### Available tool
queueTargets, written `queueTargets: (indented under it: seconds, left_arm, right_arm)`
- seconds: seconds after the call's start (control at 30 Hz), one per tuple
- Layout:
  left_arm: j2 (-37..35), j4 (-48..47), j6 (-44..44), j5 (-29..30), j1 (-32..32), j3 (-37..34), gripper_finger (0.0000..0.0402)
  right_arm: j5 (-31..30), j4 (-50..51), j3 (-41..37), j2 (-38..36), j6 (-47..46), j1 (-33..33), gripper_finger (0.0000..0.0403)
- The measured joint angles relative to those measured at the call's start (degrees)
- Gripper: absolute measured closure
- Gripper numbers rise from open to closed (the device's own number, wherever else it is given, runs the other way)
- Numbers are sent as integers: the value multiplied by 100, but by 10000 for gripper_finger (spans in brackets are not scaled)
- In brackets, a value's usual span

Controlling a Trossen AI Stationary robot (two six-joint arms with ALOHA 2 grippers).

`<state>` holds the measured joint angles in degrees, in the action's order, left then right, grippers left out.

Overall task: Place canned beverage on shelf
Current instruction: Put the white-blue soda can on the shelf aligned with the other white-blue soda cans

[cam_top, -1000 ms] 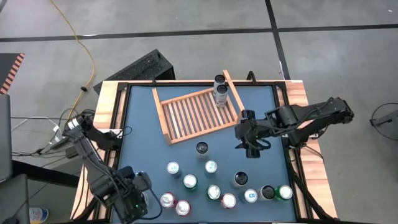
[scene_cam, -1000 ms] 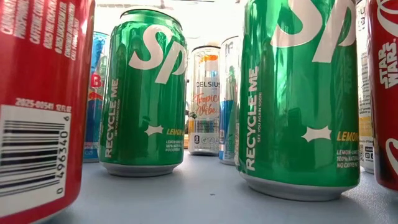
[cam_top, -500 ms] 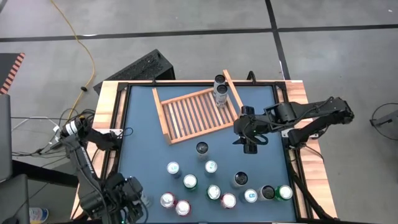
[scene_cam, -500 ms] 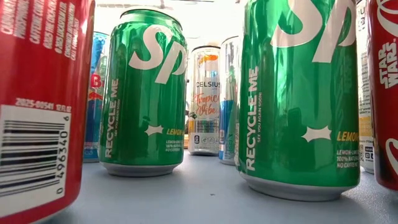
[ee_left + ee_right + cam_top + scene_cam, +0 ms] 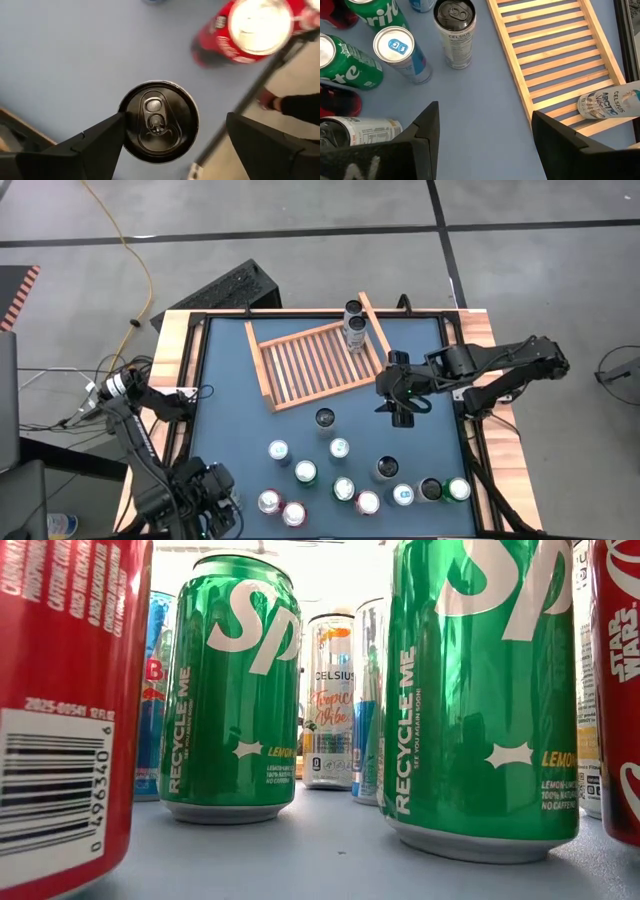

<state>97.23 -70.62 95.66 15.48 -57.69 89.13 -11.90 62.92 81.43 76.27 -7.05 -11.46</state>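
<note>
Two tools are in view. Left tool point(image 5: 170, 150), at the near left corner of the worktop point(image 5: 230, 390), hangs with its fingers point(image 5: 90, 145) spread wide on either side of a black-topped can point(image 5: 158, 121), not touching it; a red can point(image 5: 245, 30) stands just beyond. Right tool point(image 5: 402, 408) hovers empty, released, over bare worktop beside the wooden shelf point(image 5: 315, 365), whose slatted base lies just ahead of its fingers point(image 5: 422, 132) in the right wrist view. Two Celsius cans point(image 5: 353, 325) stand at the shelf's far corner, next to this tool's arm. A further Celsius can point(image 5: 455, 32), a blue-topped can point(image 5: 402, 52) and green Sprite cans point(image 5: 350, 62) stand ahead of the right tool.
</note>
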Motion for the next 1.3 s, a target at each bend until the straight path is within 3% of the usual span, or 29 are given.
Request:
queueTargets:
  seconds: [0.43, 0.53, 1.07, 1.3]
  left_arm:
    - [26, -418, -706, -108, 181, 758, 77]
    - [44, -681, -690, -24, 96, 664, 77]
    - [46, -80, -560, -2, -61, -40, 77]
    - [37, 685, -940, -125, -60, -384, 77]
  right_arm:
    - [-2, 0, 0, 0, 107, 0, 168]
    - [-2, -10, -10, -1, 107, 0, 168]
    - [1, -216, -525, -2, -48, 0, 168]
    - [2, -219, -525, -2, -61, 0, 168]
